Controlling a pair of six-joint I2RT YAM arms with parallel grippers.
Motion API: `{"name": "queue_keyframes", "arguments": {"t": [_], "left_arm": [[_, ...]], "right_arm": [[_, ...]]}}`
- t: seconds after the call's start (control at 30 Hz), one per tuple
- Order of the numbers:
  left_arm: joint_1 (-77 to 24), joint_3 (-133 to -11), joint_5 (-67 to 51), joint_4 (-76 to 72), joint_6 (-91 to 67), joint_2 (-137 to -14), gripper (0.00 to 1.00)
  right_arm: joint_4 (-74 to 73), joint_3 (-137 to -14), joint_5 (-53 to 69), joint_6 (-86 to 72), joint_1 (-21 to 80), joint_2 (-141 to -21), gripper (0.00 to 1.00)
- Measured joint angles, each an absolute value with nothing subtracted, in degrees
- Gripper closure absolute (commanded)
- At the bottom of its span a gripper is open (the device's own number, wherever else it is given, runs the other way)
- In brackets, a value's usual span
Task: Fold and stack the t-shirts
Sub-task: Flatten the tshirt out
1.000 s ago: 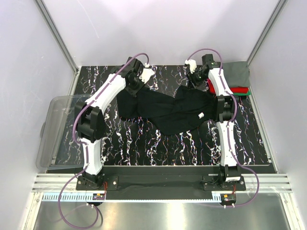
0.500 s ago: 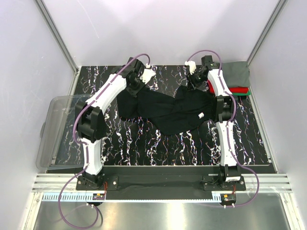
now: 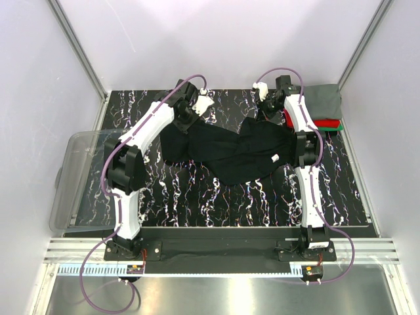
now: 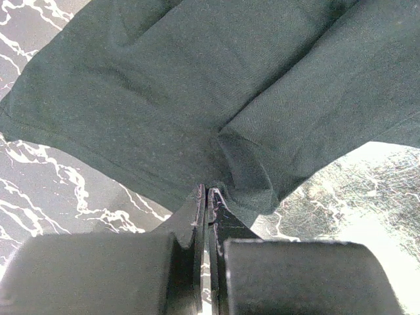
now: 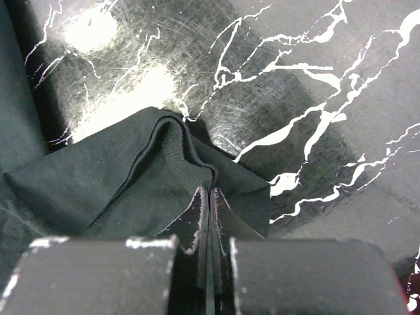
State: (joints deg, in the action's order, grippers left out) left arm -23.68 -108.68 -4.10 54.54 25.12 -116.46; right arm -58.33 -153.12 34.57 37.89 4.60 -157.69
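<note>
A black t-shirt (image 3: 230,151) lies rumpled between my two grippers over the far middle of the black marbled table. My left gripper (image 3: 184,117) is shut on the shirt's left edge; the left wrist view shows its jaws (image 4: 207,193) pinching a fold of the black cloth (image 4: 197,85). My right gripper (image 3: 268,113) is shut on the right edge; the right wrist view shows its jaws (image 5: 210,193) closed on a cloth corner (image 5: 131,177). A small white tag (image 3: 276,158) shows on the shirt. Folded grey (image 3: 325,100), red (image 3: 326,121) and green (image 3: 330,128) shirts are stacked at the far right.
A clear plastic bin (image 3: 75,177) sits at the table's left edge, partly overhanging. The marbled table top (image 3: 216,197) lies under the shirt. Metal frame posts and white walls enclose the space. The right arm's forearm (image 3: 308,147) crosses the shirt's right side.
The left gripper has hardly moved. The shirt and right arm look almost unmoved.
</note>
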Motion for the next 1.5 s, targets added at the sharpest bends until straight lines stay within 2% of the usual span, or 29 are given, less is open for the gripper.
{"name": "queue_keyframes", "arguments": {"t": [0.3, 0.43, 0.73, 1.0, 1.3, 1.5], "left_arm": [[-23.8, -109.3, -2.9, 54.7, 25.7, -116.5, 1.00], [-23.8, -112.6, -1.3, 55.4, 26.6, -116.4, 1.00], [-23.2, -121.3, 3.6, 55.4, 28.7, -113.1, 1.00], [-21.5, -126.7, 10.8, 50.9, 31.7, -102.7, 1.00], [-20.7, -126.8, 14.0, 45.2, 36.7, -91.7, 1.00], [-20.7, -124.7, 13.3, 43.6, 38.4, -85.4, 1.00]], "right_arm": [[-58.5, -154.3, 35.6, 37.8, 4.6, -157.5, 1.00], [-58.0, -154.5, 34.6, 37.5, 4.6, -153.5, 1.00], [-51.3, -152.9, 27.3, 38.2, 4.6, -130.6, 1.00], [-49.0, -148.0, 18.1, 43.3, 4.6, -113.0, 1.00], [-47.2, -135.1, 7.2, 43.2, 4.6, -95.8, 1.00], [-45.2, -134.6, 1.6, 43.1, 4.6, -87.4, 1.00]]}}
